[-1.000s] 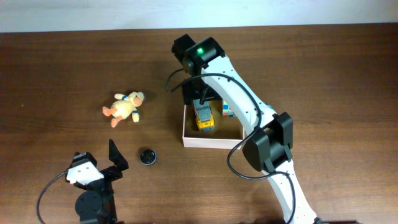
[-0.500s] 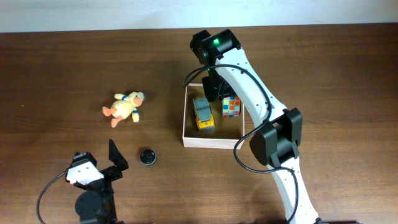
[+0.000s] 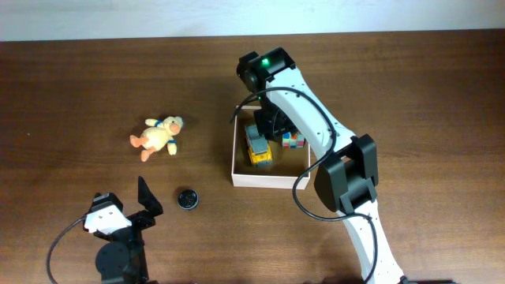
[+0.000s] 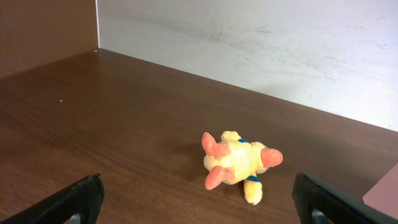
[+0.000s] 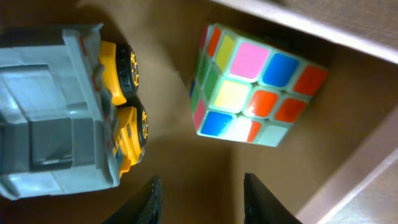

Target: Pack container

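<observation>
The container [image 3: 268,180] sits mid-table, its far side hidden under the right arm; a toy truck [image 5: 62,106] and a puzzle cube [image 5: 255,84] lie inside. Right gripper [image 5: 202,200], fingertips cut off, is closed and empty; left gripper [image 4: 196,199] gapes wide, empty

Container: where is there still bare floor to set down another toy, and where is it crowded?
Free: the front right corner of the container, between the Rubik's cube and the near wall, and a thin strip in front of the toy truck. Crowded: the back, where truck, cube and the right gripper sit close together.
</observation>
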### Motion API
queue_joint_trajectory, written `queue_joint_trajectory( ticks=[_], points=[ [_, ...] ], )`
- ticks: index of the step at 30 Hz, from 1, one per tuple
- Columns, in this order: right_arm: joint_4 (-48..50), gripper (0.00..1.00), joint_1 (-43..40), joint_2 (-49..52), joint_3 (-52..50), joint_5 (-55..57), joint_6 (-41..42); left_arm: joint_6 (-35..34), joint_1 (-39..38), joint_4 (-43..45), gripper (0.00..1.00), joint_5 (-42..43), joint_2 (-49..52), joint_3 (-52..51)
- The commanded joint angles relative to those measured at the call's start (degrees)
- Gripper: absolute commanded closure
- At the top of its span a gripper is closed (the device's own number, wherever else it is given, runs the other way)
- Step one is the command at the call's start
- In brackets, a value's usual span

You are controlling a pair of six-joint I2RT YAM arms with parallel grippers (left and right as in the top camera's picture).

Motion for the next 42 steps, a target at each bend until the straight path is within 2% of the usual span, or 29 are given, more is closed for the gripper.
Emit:
queue_joint_trajectory(
  ticks=[1, 20, 29, 36, 42],
  points=[
    [0.5, 0.63, 0.3, -1.0, -1.4, -0.7, -0.1, 0.9, -0.3, 0.2, 0.01, 0.4, -0.5, -0.4],
    [8.8, 0.63, 3.2, -1.0, -4.0, -4.3, -0.3, 0.9, -0.3, 0.2, 0.01, 0.4, -0.5, -0.4],
    [9.7, 0.63, 3.2, -1.0, -4.0, -4.5, -0.3, 0.9, -0.3, 0.2, 0.01, 0.4, -0.5, -0.4],
    [9.0, 0.62, 3.1, -0.9, -5.2, -0.6, -0.3, 0.9, -0.3, 0.2, 0.01, 0.4, -0.5, -0.4],
    [8.7, 0.62, 3.1, -0.9, -10.3, 1.9, -0.3, 0.9, -0.3, 0.2, 0.01, 0.4, -0.5, -0.4]
  ],
)
